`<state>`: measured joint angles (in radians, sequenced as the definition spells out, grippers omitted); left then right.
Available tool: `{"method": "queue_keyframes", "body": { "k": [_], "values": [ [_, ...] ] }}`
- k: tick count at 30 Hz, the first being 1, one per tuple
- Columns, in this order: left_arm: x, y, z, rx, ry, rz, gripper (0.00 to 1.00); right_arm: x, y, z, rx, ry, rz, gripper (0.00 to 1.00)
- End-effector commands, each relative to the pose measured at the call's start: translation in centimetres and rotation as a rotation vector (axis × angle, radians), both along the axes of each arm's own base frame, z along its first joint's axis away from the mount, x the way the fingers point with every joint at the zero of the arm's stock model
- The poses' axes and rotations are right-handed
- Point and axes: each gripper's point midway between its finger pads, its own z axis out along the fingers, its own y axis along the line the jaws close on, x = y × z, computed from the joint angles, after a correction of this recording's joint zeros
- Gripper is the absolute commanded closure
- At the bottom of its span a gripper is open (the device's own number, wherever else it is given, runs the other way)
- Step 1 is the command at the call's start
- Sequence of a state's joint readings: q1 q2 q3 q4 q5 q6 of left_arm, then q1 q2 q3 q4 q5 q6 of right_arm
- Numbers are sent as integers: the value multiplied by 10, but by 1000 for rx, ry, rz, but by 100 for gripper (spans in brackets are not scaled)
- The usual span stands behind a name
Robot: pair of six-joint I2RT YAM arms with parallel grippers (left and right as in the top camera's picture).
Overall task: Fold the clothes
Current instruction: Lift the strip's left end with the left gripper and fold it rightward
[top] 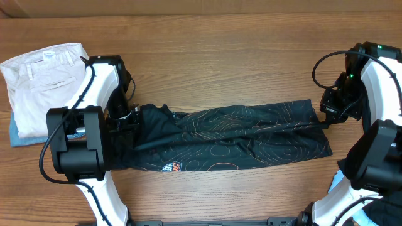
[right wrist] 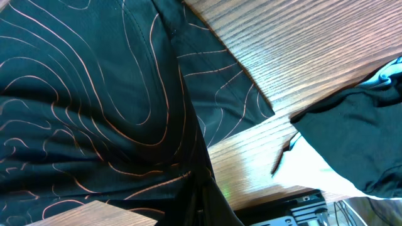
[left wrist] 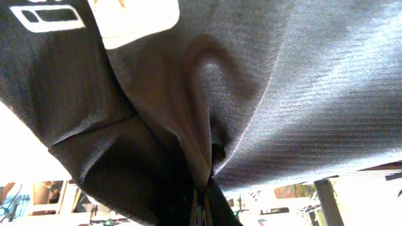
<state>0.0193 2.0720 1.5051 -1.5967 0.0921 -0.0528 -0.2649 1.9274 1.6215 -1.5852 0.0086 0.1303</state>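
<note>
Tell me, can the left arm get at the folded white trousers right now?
Probably not yet: the left gripper is shut on the black top, so it must let go first. Otherwise the white trousers lie close by, nothing between.

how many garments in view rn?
5: patterned black top stretched mid-table; white trousers folded far left; blue cloth under them; plain black garment, right edge of right wrist view; light blue garment beside it. Others may be hidden.

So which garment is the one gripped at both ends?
The black top with orange contour lines, stretched between the left pincer and right pincer; the folded white trousers lie apart, ungripped.
</note>
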Motion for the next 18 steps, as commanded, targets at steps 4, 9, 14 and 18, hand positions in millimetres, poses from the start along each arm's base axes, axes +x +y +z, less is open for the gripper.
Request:
{"method": "queue_keyframes", "body": {
  "k": [4, 9, 14, 18],
  "values": [
    [-7, 2, 4, 32, 11, -17, 96, 2, -6, 7, -36, -19, 3, 95],
    [-11, 2, 6, 32, 29, -17, 96, -5, -14, 3, -96, 14, -18, 94],
    [-7, 2, 4, 32, 11, -17, 91, -9, -13, -4, -93, 31, -20, 94],
    [-7, 2, 4, 32, 12, -17, 80, -13, -12, -10, -90, 44, -19, 91]
  ]
}}
